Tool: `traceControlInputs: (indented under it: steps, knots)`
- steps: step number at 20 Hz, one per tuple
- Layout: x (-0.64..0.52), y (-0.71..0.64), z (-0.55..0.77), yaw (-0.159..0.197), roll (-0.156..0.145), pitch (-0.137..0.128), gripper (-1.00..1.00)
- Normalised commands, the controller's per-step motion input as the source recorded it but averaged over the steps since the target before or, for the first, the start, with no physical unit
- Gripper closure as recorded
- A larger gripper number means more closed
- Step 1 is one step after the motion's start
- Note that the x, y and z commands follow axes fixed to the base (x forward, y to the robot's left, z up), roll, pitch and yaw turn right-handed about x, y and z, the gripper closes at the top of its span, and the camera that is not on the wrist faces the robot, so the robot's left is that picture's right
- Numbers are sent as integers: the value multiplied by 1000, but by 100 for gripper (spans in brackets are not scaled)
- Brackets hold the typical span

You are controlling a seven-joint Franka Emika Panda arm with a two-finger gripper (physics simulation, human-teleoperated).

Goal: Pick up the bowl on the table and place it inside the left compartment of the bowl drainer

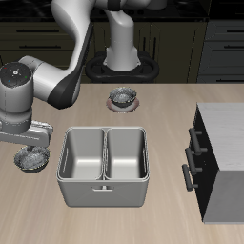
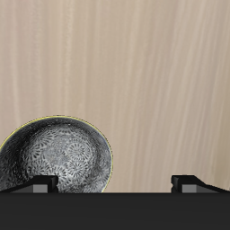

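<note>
The bowl (image 1: 33, 161), small and of speckled grey metal, sits on the table (image 1: 143, 219) beside the bowl drainer (image 1: 103, 189). My gripper (image 1: 35, 146) hovers just above it, open. In the wrist view the bowl (image 2: 56, 158) lies under one fingertip (image 2: 40, 184), off-centre from the gripper (image 2: 115, 184); nothing is between the fingers. The left compartment (image 1: 84, 155), the well nearer the bowl, holds nothing, and neither does the well beside it.
A like grey bowl on a pinkish saucer (image 1: 122, 96) stands farther back, near the robot's base. A dark cabinet with bar handles (image 1: 217, 162) sits on the far side of the drainer from the gripper.
</note>
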Motion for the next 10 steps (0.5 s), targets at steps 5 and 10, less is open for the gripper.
traceControlInputs:
  steps: [5, 10]
  knots:
    - [-30, -28, -299, -12, -2, 46, -100]
    - [-28, -23, -216, -3, -4, 47, -100]
